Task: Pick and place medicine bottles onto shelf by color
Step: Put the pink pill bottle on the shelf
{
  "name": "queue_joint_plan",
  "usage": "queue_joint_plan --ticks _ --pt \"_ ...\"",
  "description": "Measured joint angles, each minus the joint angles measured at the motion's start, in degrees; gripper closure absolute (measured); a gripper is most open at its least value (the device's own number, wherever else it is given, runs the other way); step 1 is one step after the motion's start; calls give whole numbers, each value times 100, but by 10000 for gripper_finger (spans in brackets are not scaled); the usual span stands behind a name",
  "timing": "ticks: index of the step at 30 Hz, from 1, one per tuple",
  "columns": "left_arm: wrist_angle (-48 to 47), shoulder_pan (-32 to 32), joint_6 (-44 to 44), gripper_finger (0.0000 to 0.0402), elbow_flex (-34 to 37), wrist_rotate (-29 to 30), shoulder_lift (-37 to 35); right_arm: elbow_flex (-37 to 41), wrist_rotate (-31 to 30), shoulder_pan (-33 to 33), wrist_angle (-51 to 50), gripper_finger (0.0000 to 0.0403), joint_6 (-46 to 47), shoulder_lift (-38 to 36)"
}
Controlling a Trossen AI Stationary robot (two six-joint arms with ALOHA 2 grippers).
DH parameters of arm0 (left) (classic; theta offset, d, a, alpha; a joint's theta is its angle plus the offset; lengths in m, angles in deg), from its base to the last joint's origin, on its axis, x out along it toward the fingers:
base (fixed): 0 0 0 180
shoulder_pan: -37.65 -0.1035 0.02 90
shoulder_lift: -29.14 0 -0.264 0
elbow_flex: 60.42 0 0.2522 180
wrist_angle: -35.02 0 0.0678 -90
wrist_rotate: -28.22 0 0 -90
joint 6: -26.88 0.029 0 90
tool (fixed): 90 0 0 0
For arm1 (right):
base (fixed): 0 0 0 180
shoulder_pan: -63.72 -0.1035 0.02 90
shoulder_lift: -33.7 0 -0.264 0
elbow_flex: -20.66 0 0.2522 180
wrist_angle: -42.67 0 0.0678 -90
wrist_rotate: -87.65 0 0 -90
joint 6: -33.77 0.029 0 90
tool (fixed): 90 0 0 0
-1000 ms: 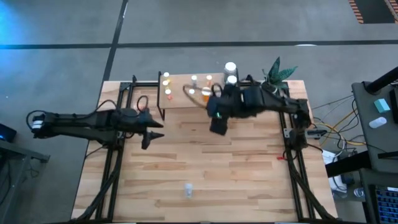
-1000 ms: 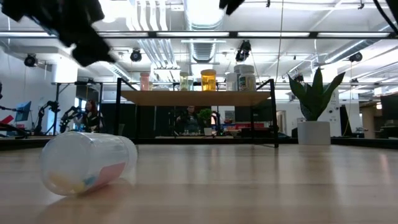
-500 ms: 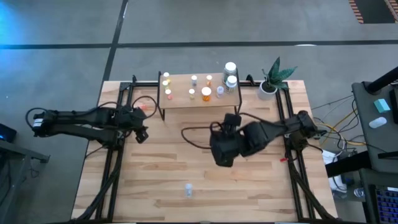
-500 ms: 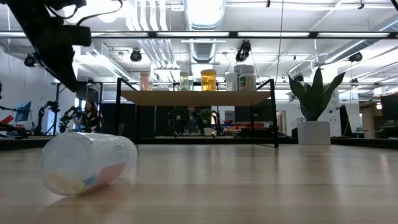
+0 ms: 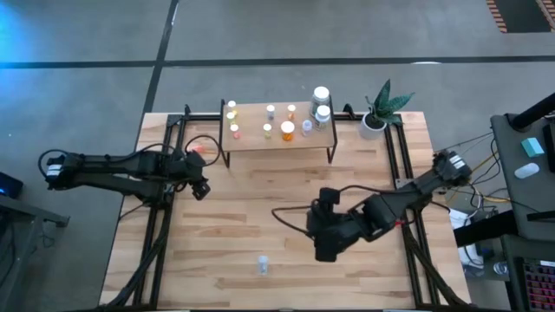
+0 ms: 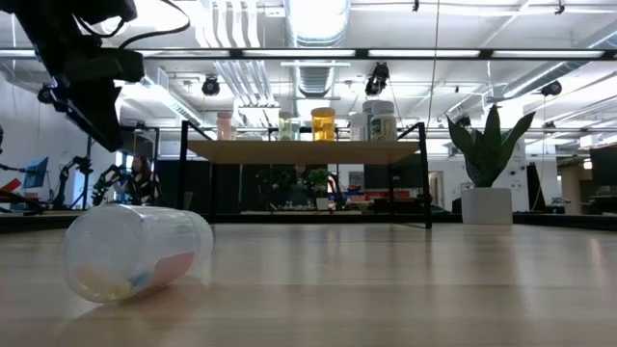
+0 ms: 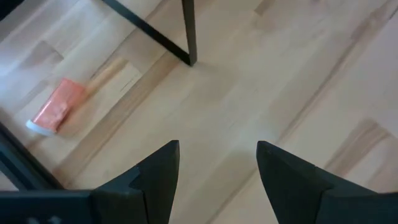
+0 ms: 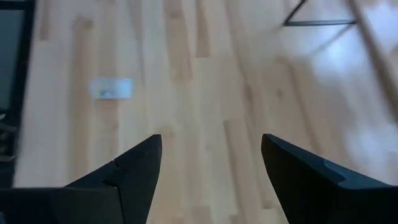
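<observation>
Right gripper (image 5: 324, 250): I have it over the desk (image 5: 234, 234) at about 5 o'clock from the desk's middle, empty, fingers (image 8: 134, 174) spread wide with bare planks between them.

Left gripper (image 5: 200, 188): I see it near the desk's 9 o'clock edge, low over the wood, also spread wide and holding nothing (its wrist view shows only planks between the fingers (image 7: 158, 171)).

Clear bottle (image 5: 261, 264): lying on its side at roughly 6 o'clock on the desk, alone, well apart from both grippers. In the low view it fills the near left, with something yellow and pink inside (image 6: 135, 253). From the right wrist I see it as a small pale shape ahead of the fingers (image 8: 111, 88).

Orange bottle (image 5: 201, 146): lying on the desk just beside the shelf's left legs, at about 10 o'clock, near the left gripper. The left wrist shows it on its side, white cap at one end (image 7: 55, 107).

Shelf (image 5: 277, 128): standing at 12 o'clock on the desk, its board carrying small bottles spread along it, yellow and orange ones among them.

Two larger white-capped bottles (image 5: 322, 104): upright together at the shelf's right end.

Plant (image 5: 381, 108): in its white pot at the 1 o'clock corner, just beside the shelf.
</observation>
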Motion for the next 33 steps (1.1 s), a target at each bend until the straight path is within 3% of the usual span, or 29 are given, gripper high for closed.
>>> queue_joint_plan --ticks 6,13,21,26,33 --pt "-509 -5 807 204 -374 87 402 1460 126 -173 1250 138 38 -763" --pt "-1107 -210 2061 204 -742 1052 1289 2562 153 -211 2145 138 169 -1547" --pt "-1101 -1692 3749 204 -650 1138 2244 2976 136 -239 2775 138 221 -1862" --pt "-801 -2565 4761 204 -644 961 2145 2993 157 -251 2784 138 81 -1851" --pt "209 -3026 5563 204 -639 191 1241 2997 155 -250 2784 138 -84 -1849"
